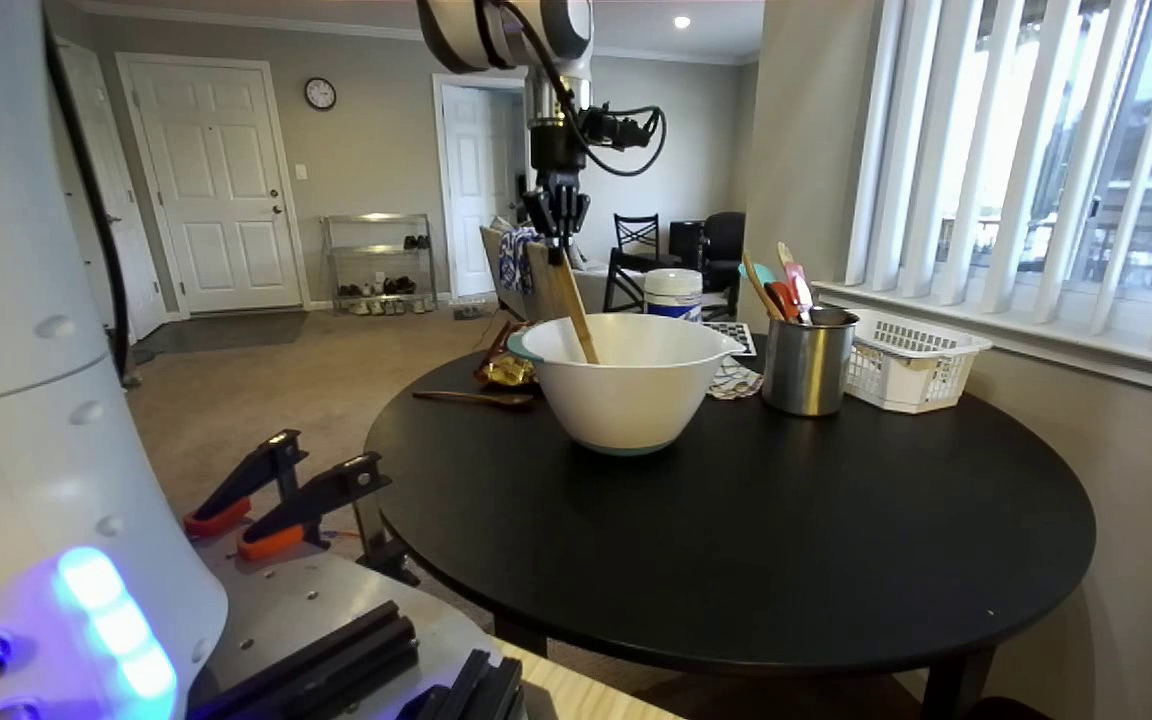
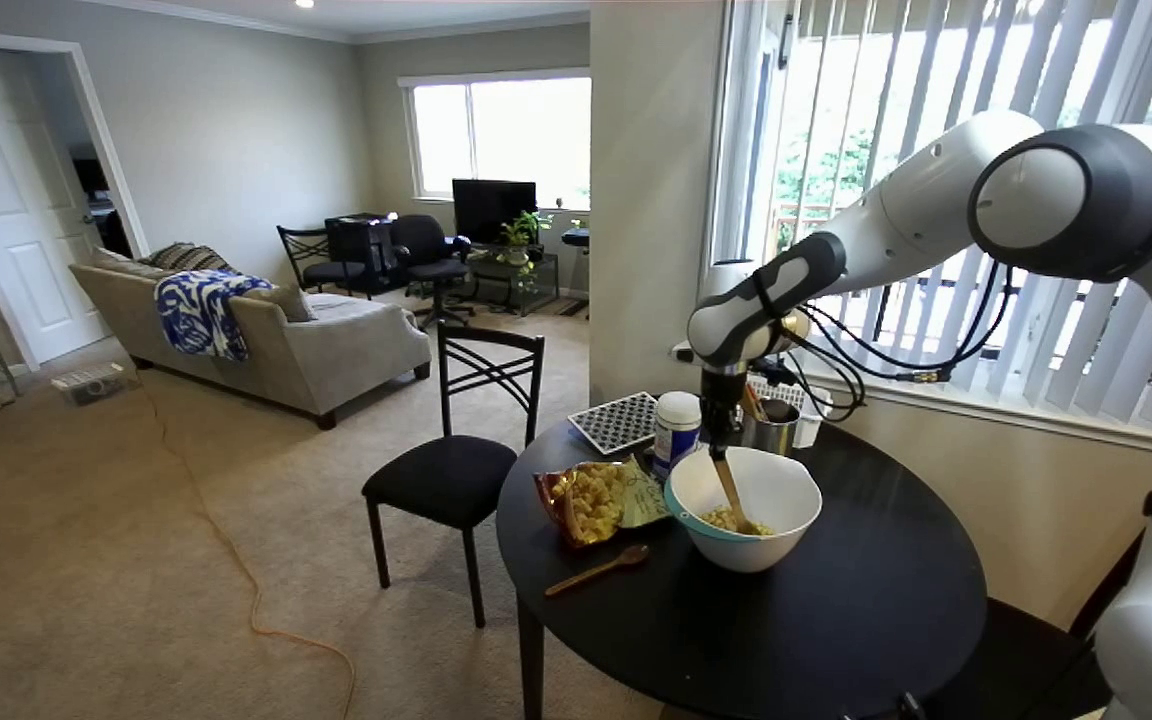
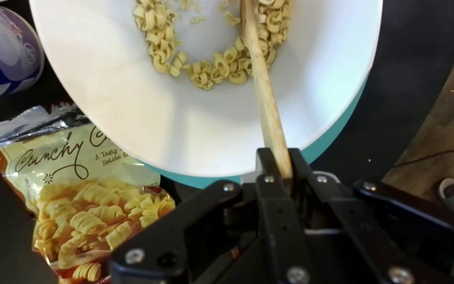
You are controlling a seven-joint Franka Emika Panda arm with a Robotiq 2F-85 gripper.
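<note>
Over the white mixing bowl [image 1: 626, 410], the gripper [image 3: 281, 161] holds a slanting wooden utensil [image 3: 267, 106], jaws drawn narrow on its handle. That grip is made, and the lower end is already down among pale curls [image 3: 218, 69] lying in a curved band on the bowl's bottom; the handle is not yet let go. Around the bowl on the round black table [image 1: 786, 530] I see a potato-snack bag [image 3: 89, 213], a wooden spoon [image 2: 598, 571], a blue-and-white canister [image 2: 674, 445], and a steel utensil crock [image 1: 809, 370] just beside a white basket [image 1: 916, 375]. Farther off stand a gray sofa [image 2: 346, 350], a shoe rack [image 1: 376, 249] and a white door [image 1: 211, 180].
</note>
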